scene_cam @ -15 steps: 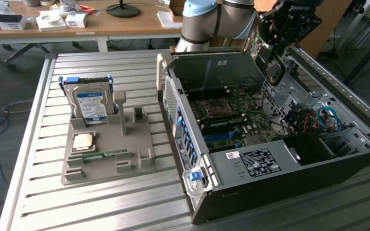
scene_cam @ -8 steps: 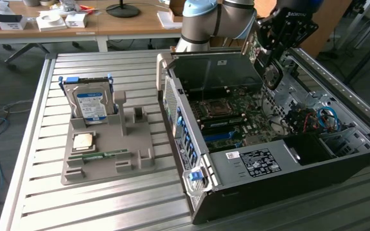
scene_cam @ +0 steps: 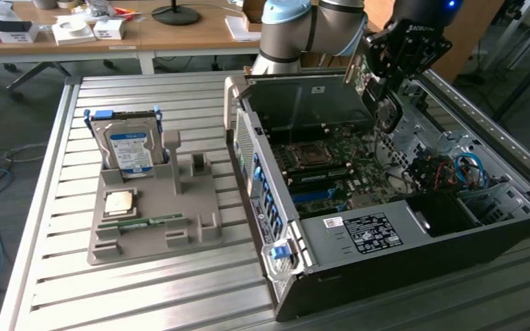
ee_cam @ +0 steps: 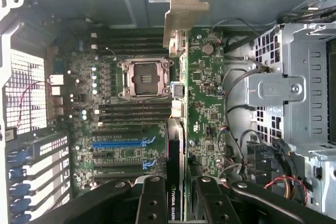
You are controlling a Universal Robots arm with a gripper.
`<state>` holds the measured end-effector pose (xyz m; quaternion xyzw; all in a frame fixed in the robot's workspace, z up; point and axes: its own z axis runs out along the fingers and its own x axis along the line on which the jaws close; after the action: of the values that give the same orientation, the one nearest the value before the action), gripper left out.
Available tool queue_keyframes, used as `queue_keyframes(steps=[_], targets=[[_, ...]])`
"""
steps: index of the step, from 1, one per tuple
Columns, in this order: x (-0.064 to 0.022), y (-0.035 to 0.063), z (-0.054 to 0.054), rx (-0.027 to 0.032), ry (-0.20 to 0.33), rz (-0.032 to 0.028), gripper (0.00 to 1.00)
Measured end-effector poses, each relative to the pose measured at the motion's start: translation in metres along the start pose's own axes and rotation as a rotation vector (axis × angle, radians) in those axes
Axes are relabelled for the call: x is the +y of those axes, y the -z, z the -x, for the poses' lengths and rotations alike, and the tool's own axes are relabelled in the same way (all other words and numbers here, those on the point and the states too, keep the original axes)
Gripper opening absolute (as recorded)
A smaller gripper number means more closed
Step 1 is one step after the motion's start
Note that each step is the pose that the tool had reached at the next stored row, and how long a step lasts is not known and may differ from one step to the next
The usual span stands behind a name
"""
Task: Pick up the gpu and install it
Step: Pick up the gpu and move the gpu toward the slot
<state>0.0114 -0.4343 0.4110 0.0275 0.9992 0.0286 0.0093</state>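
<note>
Your gripper (ee_cam: 181, 199) is clamped on the gpu (ee_cam: 203, 103), jaws part-closed, with a black perforated finger (ee_cam: 152, 203) on either side of the card.

From the wrist you see the card lengthwise: a green circuit face dotted with small parts, a black cooler with NVIDIA lettering between the fingers, and a bent silvery bracket (ee_cam: 185, 10) at the far end. Beyond it lie the motherboard (ee_cam: 121, 129), its square metal socket (ee_cam: 143, 78) and a blue slot (ee_cam: 123, 142).

From outside, your gripper (scene_cam: 383, 79) holds the gpu (scene_cam: 389, 114) over the far end of the open computer case (scene_cam: 403, 248). On the exterior view's left, a grey moulded fixture (scene_cam: 154, 221) props a hard drive (scene_cam: 129, 148) upright on the ribbed metal table (scene_cam: 63, 276).
</note>
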Motion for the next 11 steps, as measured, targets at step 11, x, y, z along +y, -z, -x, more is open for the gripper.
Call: queue_keyframes(steps=[11], targets=[[-0.0005,-0.0089,-0.0002,0.0000,0.000,0.0007,0.26]])
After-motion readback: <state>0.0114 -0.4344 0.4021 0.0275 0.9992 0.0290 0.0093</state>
